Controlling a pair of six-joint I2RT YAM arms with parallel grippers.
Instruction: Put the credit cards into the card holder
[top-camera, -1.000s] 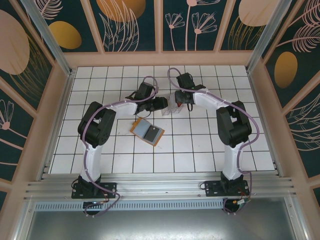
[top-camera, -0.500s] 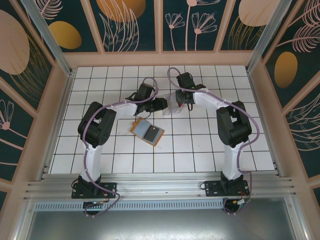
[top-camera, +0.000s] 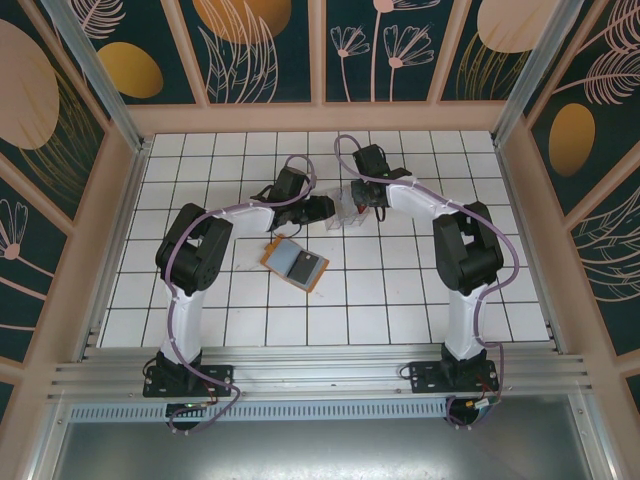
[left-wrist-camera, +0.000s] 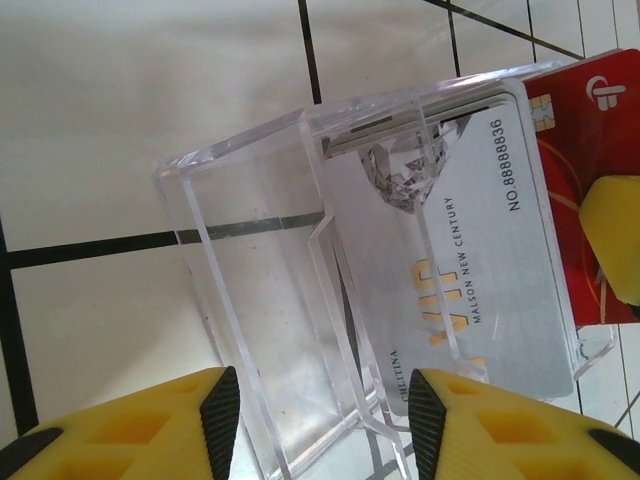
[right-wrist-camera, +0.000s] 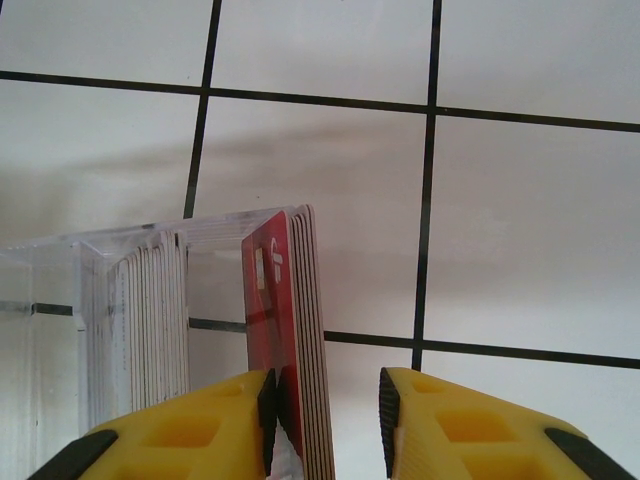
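Holder (top-camera: 295, 265) is lying open on the bench (top-camera: 400, 290), grey lining up, nearest the arm bases and close beside the left pincer. No card is showing in it.

Farther out, the left pincer (left-wrist-camera: 320, 400) is straddling the near end of the clear case (left-wrist-camera: 250, 250). Its jaws are standing about half wide, with the pads (left-wrist-camera: 222, 415) close along the case walls; cannot tell whether they are pressing.

Cards are standing on edge in the case: a silver card (left-wrist-camera: 470, 250) face-on, a red card (left-wrist-camera: 585, 130) behind it, and a pale stack beside.

Farthest, the right pincer (right-wrist-camera: 326, 390) is bracketing the red card and the few stacked against it. Jaws narrow. One pad is lying against the red face, while the other is standing off the stack's outer edge with a gap, so nothing is gripped.

Step in hand, as I read it: picking cards out of the case, with none delivered so far.

Next move calls for pinching on the stack, or better on one card, lifting straight up clear of the walls while the case is kept from tipping, then carrying it back to the holder.
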